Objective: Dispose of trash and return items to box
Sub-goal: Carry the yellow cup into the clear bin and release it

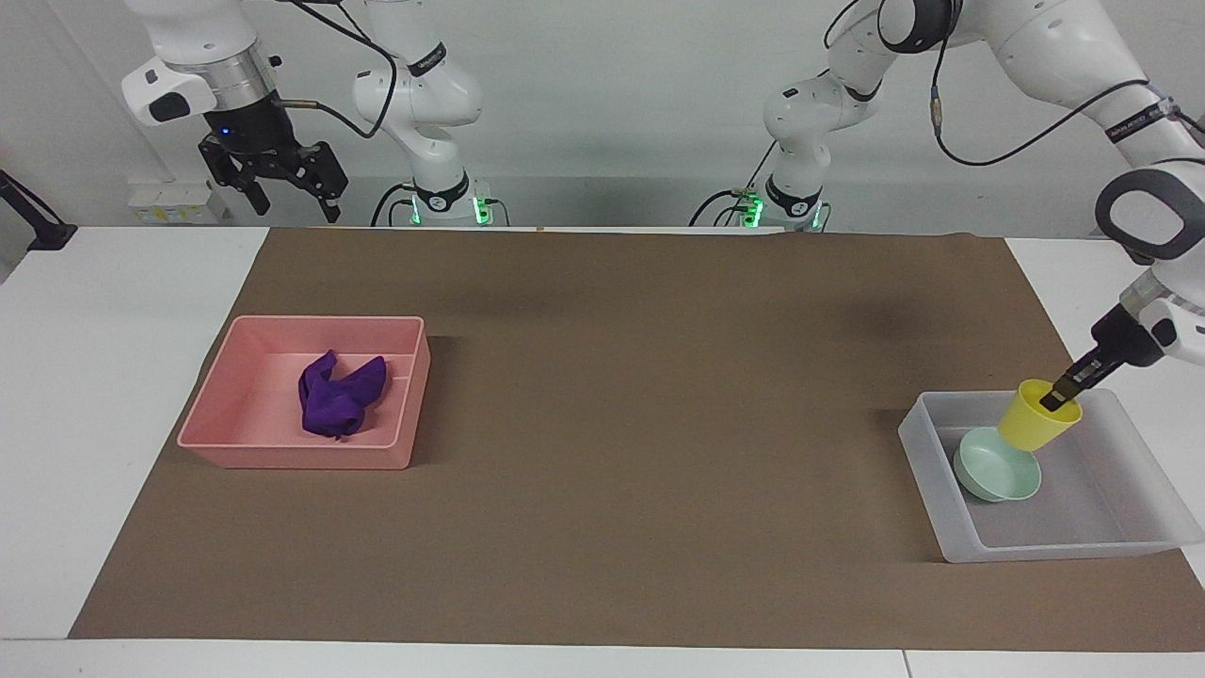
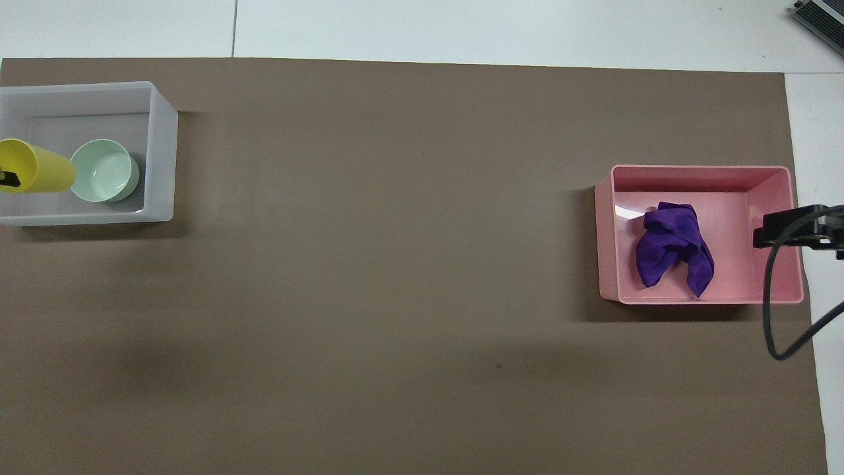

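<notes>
two trays: one pink tray (image 1: 282, 450) and one whitish box (image 1: 1064, 546). one yellow cup (image 1: 1034, 422), one mint bowl (image 1: 988, 471), one purple cloth (image 1: 337, 395). one brown mat (image 1: 640, 377) on one white table (image 1: 94, 377). two arms, each with one gripper: the left gripper (image 1: 1062, 394) and the right gripper (image 1: 278, 184).
</notes>
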Controlling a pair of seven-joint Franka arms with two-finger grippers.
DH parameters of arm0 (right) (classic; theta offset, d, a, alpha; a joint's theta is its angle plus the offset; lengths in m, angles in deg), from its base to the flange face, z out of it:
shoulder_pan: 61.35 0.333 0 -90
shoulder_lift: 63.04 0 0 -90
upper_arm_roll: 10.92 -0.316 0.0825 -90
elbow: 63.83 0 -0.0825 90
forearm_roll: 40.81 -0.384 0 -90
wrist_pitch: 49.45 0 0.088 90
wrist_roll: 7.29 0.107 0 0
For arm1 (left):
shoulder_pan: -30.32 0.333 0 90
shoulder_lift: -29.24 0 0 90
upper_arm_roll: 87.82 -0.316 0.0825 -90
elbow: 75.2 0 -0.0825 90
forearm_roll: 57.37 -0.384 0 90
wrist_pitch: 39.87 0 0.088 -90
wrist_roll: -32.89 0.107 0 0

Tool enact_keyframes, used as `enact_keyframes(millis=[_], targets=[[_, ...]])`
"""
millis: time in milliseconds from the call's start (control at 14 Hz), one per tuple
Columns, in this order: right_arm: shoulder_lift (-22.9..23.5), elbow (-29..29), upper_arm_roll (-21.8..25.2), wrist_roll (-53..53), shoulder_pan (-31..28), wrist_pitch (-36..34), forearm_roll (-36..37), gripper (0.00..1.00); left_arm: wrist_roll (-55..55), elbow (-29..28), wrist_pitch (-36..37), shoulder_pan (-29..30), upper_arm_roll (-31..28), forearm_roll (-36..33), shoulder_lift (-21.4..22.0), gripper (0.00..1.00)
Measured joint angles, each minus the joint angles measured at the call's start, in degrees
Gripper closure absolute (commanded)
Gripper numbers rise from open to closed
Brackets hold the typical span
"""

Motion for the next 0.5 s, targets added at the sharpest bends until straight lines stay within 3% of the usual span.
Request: enact_keyframes(millis=[286,357,500], targets=[[-0.4,-0.6,-0.1,0.0,0.0,-0.1,0.0,0.0,0.0,0.2,-0.1,0.0,-0.1,-1.0,-3.6,1.0],[-0.4,-1.0,-0.1,0.0,0.0,-0.1,0.0,0.0,0.0,0.2,0.0,0.0,0.0,-1.7,-3.9,0.89],[-0.4,-1.7,0.0,0.0,0.0,-0.1,0.0,0.0,0.0,0.2,0.1,-0.1,0.1,-3.5,-4.1,0.28]])
